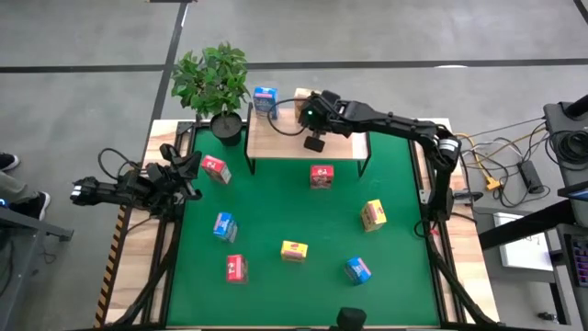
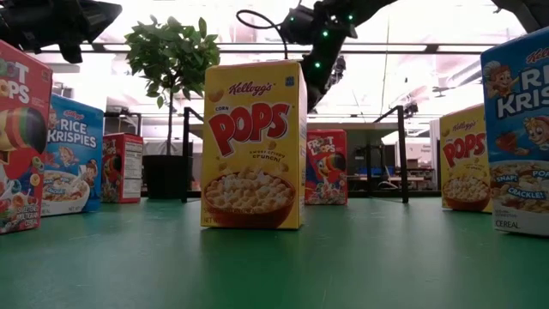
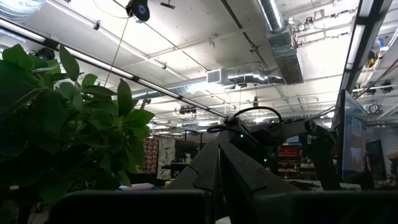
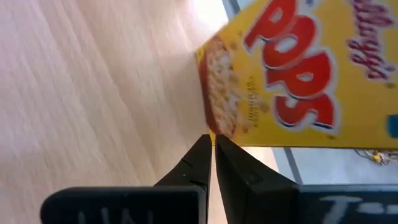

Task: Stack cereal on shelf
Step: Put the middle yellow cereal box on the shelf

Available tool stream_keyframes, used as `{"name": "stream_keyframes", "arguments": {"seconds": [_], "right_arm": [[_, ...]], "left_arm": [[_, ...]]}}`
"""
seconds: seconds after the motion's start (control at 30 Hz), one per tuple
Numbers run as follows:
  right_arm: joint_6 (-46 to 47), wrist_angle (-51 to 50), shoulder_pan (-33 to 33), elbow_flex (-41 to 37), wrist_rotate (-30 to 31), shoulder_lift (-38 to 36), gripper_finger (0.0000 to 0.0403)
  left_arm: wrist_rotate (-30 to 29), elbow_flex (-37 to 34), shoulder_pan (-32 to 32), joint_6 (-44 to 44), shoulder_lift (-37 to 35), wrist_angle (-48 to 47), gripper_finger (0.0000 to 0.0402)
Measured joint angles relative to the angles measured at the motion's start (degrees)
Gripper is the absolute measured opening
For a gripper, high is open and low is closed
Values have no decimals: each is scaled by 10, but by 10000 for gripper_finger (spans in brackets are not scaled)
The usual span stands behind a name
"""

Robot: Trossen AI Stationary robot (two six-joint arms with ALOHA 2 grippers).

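Note:
The wooden shelf (image 1: pixel 303 136) stands at the table's far edge. A blue cereal box (image 1: pixel 265 101) and a yellow cereal box (image 1: pixel 300 95) stand on its far part. My right gripper (image 1: pixel 307 109) is over the shelf, shut, with its tips (image 4: pixel 211 140) at the yellow box's lower corner (image 4: pixel 210 127). My left gripper (image 1: pixel 190 169) is shut and empty at the table's left edge, beside a red box (image 1: pixel 216 168). Several more boxes stand on the green mat (image 1: pixel 276 202): red (image 1: pixel 321 176), yellow (image 1: pixel 373 214), blue (image 1: pixel 225 226), yellow (image 1: pixel 294 250), red (image 1: pixel 236 268), blue (image 1: pixel 357 268). My right gripper's shut fingertips (image 4: pixel 202 146) stand right at the lower corner (image 4: pixel 210 127) of the yellow box, which rests on the shelf board (image 4: pixel 93 93). I cannot tell whether they touch it.
A potted plant (image 1: pixel 214 83) stands at the shelf's far left corner, close to the blue box. The shelf's black legs (image 2: pixel 401 154) show in the low view behind the boxes. Cables and gear lie off the table's right side (image 1: pixel 514 175).

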Motion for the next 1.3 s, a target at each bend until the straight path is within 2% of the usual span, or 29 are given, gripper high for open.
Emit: {"name": "stream_keyframes", "arguments": {"seconds": [0.3, 0.5, 0.6, 0.8, 1.3], "right_arm": [[-5, 20, -1, 0, 1, -4, 13], [13, 34, -1, 0, -109, -4, 13], [5, 54, -3, 0, -91, -4, 13], [-17, 36, -9, 0, 3, -4, 13], [0, 27, -3, 0, -17, -4, 13]], "left_arm": [[0, 0, 0, 0, 0, 0, 0], [0, 0, 0, 0, 0, 0, 0], [0, 0, 0, 0, 0, 0, 0], [0, 0, 0, -5, 0, 0, 0], [0, 0, 0, -6, 0, 0, 0]]}}
